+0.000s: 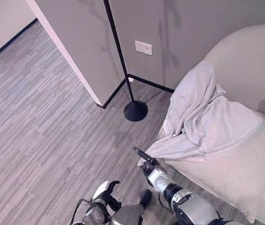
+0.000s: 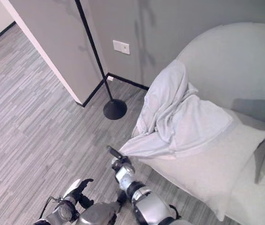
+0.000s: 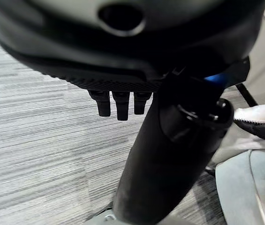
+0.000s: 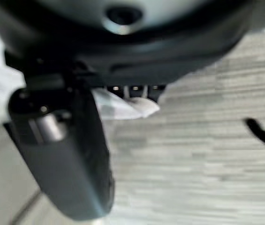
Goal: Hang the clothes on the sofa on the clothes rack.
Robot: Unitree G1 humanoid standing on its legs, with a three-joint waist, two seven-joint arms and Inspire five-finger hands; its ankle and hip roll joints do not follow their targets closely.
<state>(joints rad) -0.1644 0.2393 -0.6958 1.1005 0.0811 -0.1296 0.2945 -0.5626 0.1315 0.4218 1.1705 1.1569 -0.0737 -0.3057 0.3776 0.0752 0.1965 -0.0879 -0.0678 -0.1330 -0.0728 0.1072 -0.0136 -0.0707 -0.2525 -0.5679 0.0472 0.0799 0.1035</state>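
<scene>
The left hand [image 1: 105, 191] hangs low over the floor [image 1: 38, 131], well apart from the sofa. In its wrist view the fingers [image 3: 117, 104] are open and hold nothing. It plays no part in the present step and keeps out of the other arm's way.

The right hand [image 1: 147, 162] is at the front corner of the sofa [image 1: 245, 187], touching the lowest corner of the garment [image 1: 202, 117]. In its wrist view a fold of pale cloth sits between the fingers [image 4: 134, 90] and the thumb, but the hand is still open and not yet pinching that corner. The loose hanging corner is the easiest part to take, since it projects past the cushion edge toward the robot.

The garment, light grey, is draped over the sofa arm and spread across the seat. Its bulk rests on the sofa, and the open hand carries none of it yet.

The rack [image 1: 123, 61], a thin black pole on a round base [image 1: 135, 110], stands on the floor by the wall corner, near the sofa's end. Its top is out of view. A wall socket [image 1: 143, 48] is just beside the pole.

Judgement: the task is at the pick-up step; lift and transfer to the rack are not yet done. A one-corner hold may let the cloth trail or slip.
</scene>
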